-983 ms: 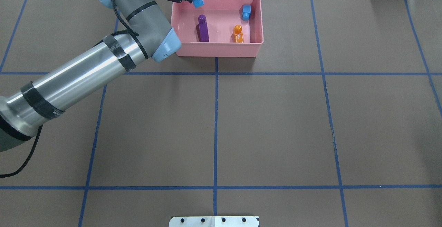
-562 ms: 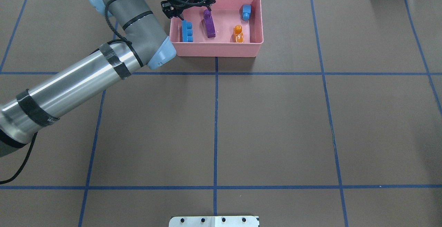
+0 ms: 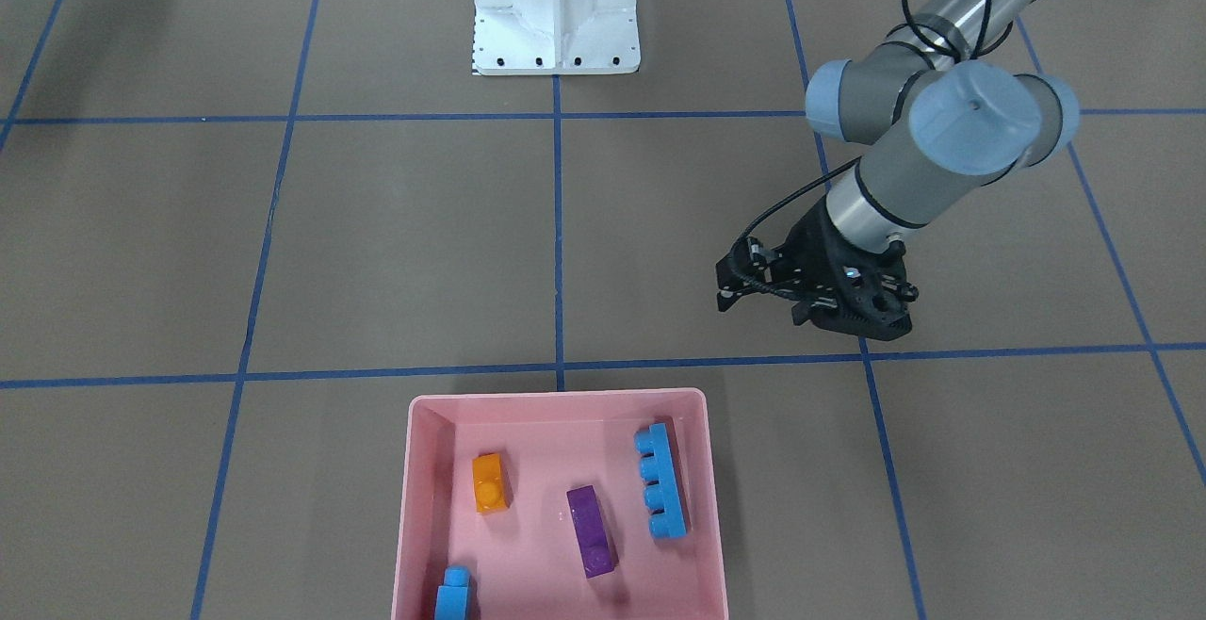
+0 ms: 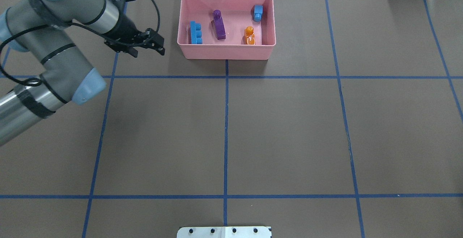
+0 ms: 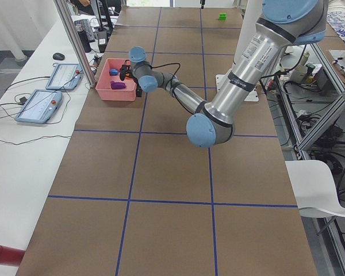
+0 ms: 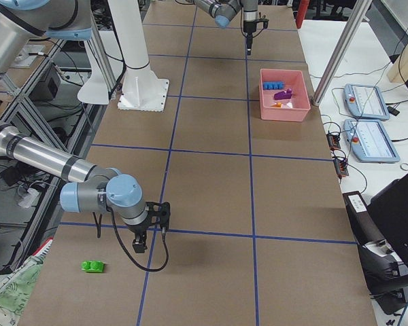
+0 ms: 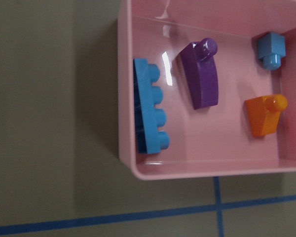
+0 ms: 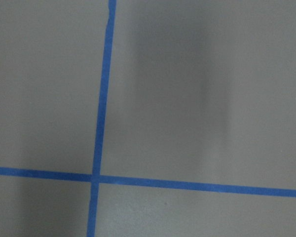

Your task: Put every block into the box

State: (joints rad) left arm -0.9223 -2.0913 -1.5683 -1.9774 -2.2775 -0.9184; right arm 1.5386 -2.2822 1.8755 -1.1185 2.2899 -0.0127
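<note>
1. The pink box (image 4: 226, 51) sits at the far edge of the counter (image 4: 289, 140). It holds 4 blocks, all apart: long blue block (image 4: 196, 33), purple block (image 4: 219, 26), orange block (image 4: 249, 37), small blue block (image 4: 257, 13).
2. The green block (image 6: 93, 266) lies on the counter at the robot's right end, well apart from the box.
3. The left gripper (image 4: 148, 51) hangs beside the box, outside its wall, fingers spread wide, nothing between them.
4. The right gripper (image 6: 151, 234) hangs near the green block. It stands fully open. Its wrist view shows only counter and blue tape (image 8: 101, 98), so the block is not under it.
5. Judgement: the green block is the 5th and last, and the right arm is better placed for it.
6. Advice: centre over the block, set the fingers across its smooth sides, descend straight, close firmly, lift clear.
7. Release low over bare box floor, away from the 4 inside, to avoid a bounce.
</note>
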